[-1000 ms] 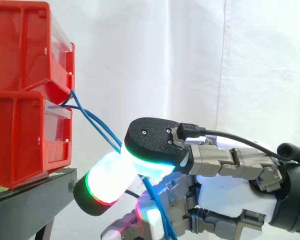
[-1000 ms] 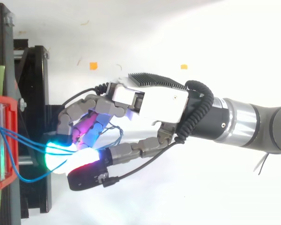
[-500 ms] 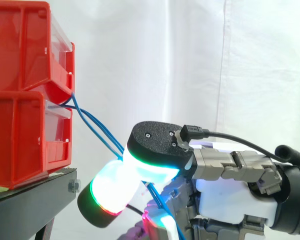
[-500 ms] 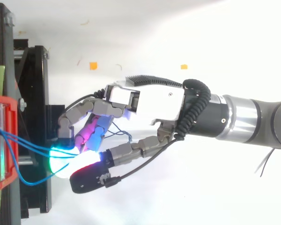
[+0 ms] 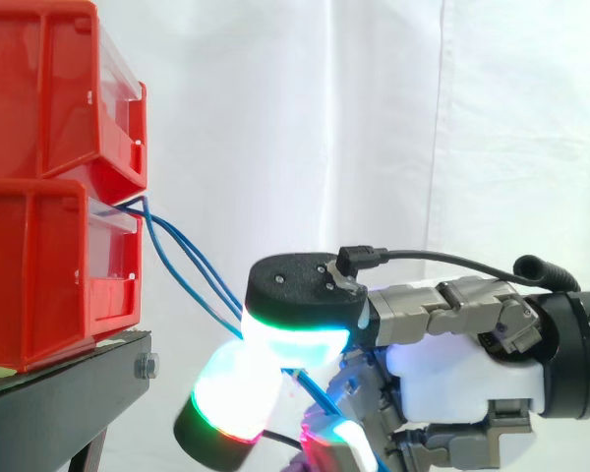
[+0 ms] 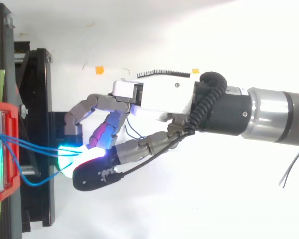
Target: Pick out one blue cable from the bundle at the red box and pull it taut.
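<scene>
- Nearest us, the robot's hand sits low at 5 o'clock from the bins. Its fingers are curled, and its glowing pads are closed narrowly, thumb against finger, on the thin blue cables. We judge this a pinch grip, so that a pull draws on the strands without them slipping.
- From the side, the cables climb from the pads toward 10 o'clock. They bend and sag, so we think they are still slack.
- From above, one slack loop sags toward 7 o'clock of the pads. We cannot tell which single strand is held.
- The cables come out between the stacked red plastic bins on the black metal stand.
- Farthest back hangs the white curtain.
</scene>
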